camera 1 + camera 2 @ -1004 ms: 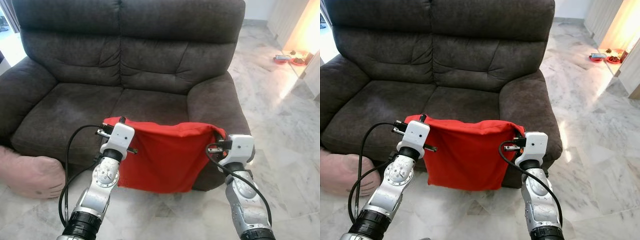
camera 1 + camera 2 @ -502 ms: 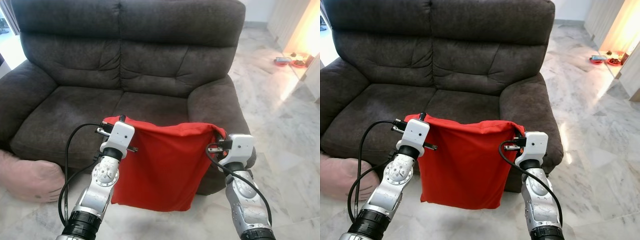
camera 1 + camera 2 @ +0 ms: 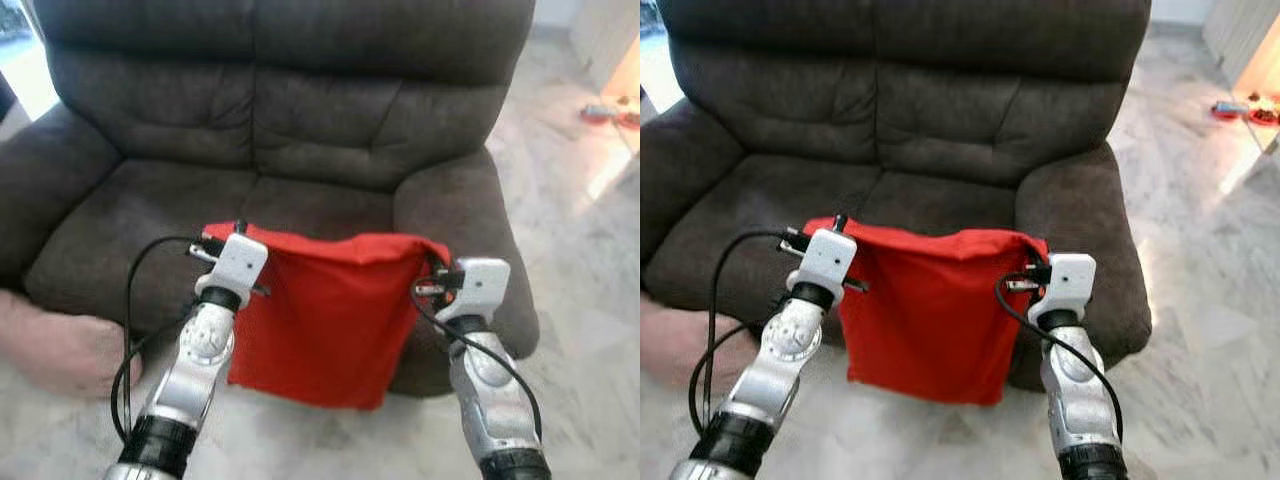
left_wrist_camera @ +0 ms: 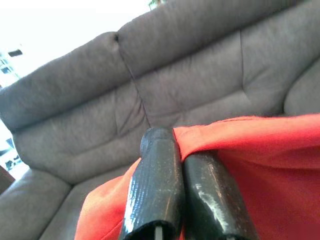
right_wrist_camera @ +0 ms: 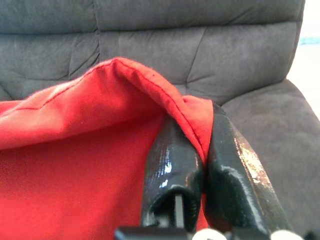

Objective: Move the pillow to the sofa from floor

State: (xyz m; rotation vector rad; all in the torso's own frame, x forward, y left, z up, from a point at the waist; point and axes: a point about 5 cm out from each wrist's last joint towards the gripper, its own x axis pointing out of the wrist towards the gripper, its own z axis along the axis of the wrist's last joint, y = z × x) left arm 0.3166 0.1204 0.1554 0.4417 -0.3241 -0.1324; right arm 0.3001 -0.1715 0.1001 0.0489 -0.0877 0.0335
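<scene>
Left pincer (image 4: 172, 150) clamped tight on one top corner of the red pillow (image 3: 325, 310); right pincer (image 5: 200, 145) pinches the other corner. Pillow hangs centre frame, clear of the marble floor (image 3: 590, 280), before the front edge of the dark grey sofa (image 3: 290, 120). Pink cushion (image 3: 50, 345) lower left on the floor. Small dishes (image 3: 1245, 108) upper right.

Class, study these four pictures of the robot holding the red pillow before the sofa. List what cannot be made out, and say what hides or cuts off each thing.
- Sofa seat front, eye views: hidden behind the red pillow.
- Pink cushion on the floor, left eye view: cut off by the picture's left edge and blurred.
- Small items on the floor, right eye view: too small and blurred to name.
- Pillow's lower edge, wrist views: cut off by the frame.
- Left gripper and right gripper: jaws clamp the pillow's top corners.
</scene>
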